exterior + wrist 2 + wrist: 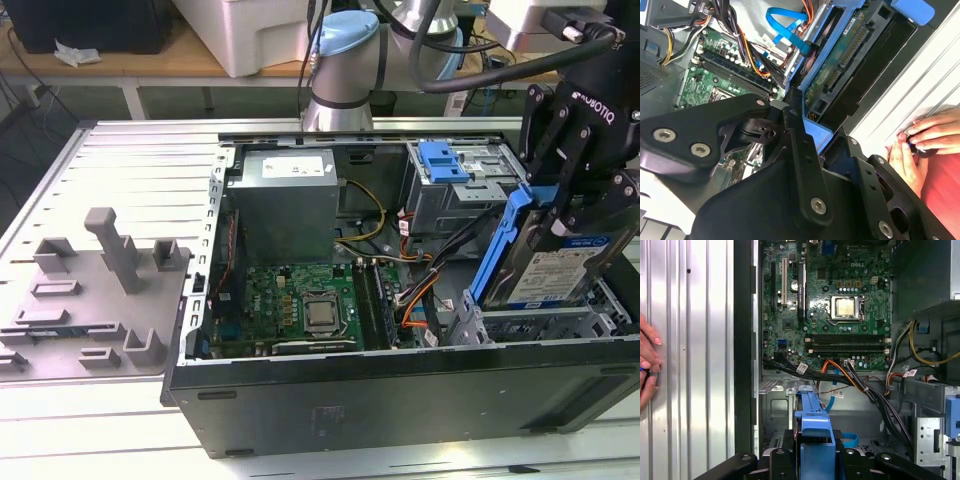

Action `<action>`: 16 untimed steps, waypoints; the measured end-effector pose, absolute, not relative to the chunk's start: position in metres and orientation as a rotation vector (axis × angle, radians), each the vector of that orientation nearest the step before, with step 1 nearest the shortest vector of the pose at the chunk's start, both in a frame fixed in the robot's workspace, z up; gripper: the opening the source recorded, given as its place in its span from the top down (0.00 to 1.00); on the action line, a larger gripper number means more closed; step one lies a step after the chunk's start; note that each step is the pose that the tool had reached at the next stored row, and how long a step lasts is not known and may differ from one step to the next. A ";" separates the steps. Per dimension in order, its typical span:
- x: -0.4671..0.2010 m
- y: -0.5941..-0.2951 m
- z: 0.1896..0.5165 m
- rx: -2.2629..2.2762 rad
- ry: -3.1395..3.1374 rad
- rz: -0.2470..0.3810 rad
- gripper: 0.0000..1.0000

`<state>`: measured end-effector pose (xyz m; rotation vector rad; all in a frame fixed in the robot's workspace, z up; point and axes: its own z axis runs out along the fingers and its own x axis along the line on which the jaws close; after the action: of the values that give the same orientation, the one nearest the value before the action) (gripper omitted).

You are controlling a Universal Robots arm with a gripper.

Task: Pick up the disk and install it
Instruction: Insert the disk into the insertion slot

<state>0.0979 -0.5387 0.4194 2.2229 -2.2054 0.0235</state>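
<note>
Gripper (568, 212) clamped on the disk (556, 278), tilted over the drive bay (520, 325) at the exterior view's near right. It should be levelled and squared to the rails before seating.

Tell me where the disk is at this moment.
The disk is at the exterior view's right, tilted in the open case, held by the gripper, beside the grey cage with a blue latch.
</note>
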 end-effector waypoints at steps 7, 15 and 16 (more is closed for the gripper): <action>0.098 -0.539 0.417 2.223 -2.205 0.024 0.64; 0.098 -0.539 0.414 2.223 -2.206 0.023 0.64; 0.098 -0.539 0.414 2.223 -2.206 0.023 0.64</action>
<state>0.0979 -0.5387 0.4137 2.2229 -2.2055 0.0235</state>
